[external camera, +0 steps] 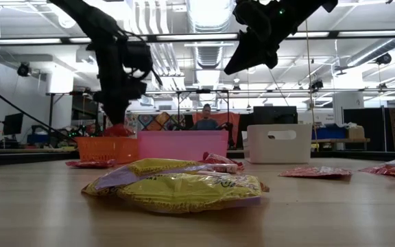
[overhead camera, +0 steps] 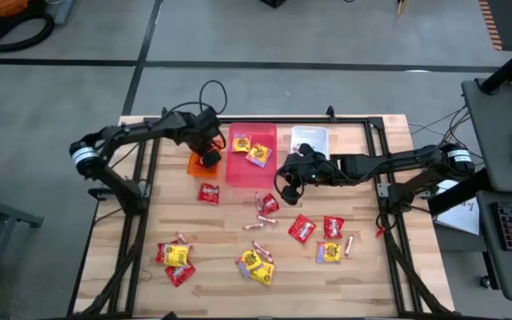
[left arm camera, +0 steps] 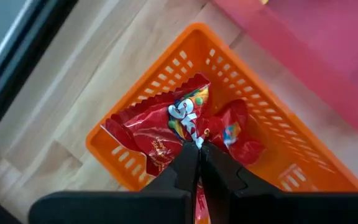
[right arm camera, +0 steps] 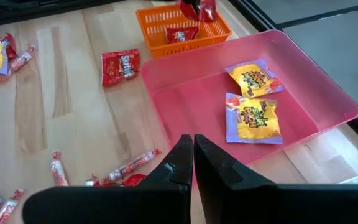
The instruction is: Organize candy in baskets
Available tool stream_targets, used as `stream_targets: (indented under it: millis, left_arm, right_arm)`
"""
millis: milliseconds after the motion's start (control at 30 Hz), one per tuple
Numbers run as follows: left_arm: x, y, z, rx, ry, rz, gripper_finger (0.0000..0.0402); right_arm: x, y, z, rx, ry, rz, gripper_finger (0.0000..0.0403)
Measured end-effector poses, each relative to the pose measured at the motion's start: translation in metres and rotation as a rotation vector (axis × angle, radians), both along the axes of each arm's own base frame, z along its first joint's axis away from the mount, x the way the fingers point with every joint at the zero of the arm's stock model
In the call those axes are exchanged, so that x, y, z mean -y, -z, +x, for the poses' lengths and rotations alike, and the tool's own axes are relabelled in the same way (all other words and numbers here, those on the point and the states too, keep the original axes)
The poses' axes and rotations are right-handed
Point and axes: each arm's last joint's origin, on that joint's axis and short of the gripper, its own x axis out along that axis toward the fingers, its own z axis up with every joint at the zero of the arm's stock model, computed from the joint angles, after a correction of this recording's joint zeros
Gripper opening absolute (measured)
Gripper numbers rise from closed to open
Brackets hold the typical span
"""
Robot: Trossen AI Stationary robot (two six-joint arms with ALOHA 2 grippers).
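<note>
The orange basket (overhead camera: 196, 165) stands at the far left, the pink basket (overhead camera: 252, 156) beside it and the white basket (overhead camera: 309, 139) to its right. My left gripper (left arm camera: 197, 152) hangs over the orange basket, shut on a red candy packet (left arm camera: 188, 112). Another red packet (right arm camera: 182, 34) lies in that basket. Two yellow packets (right arm camera: 253, 118) lie flat in the pink basket. My right gripper (right arm camera: 193, 146) is shut on nothing, above the table just in front of the pink basket's near right corner. My left gripper pinches the red packet between its two fingers, at one edge (left arm camera: 194, 142). The fingers point steeply down from above. The packet hangs below them over the orange basket (external camera: 118, 129), about level with its rim; whether it touches the packet inside I cannot tell.
Loose candy lies over the near half of the table: a red packet (overhead camera: 208, 193) by the orange basket, yellow packets (overhead camera: 258, 264), more red packets (overhead camera: 301, 228) and small wrapped sticks (overhead camera: 258, 226). A black frame rail (overhead camera: 265, 122) runs along the far edge.
</note>
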Motion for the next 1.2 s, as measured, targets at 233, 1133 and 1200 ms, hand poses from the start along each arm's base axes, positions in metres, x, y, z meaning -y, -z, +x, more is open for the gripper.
stream_targets:
  millis: [233, 1133, 1200]
  left_arm:
    - [-0.005, 0.015, 0.006, -0.044, 0.009, -0.003, 0.0001]
    - [0.07, -0.062, 0.025, 0.348, 0.239, 0.21, 0.0094]
    - [0.089, -0.068, 0.029, 0.381, 0.337, 0.226, 0.0094]
  right_arm:
    - [0.0, 0.0, 0.0, 0.0, 0.0, 0.0, 0.0009]
    - [-0.028, 0.011, 0.006, 0.015, -0.005, 0.225, 0.0009]
    - [-0.035, 0.019, 0.01, -0.028, -0.062, 0.173, 0.0009]
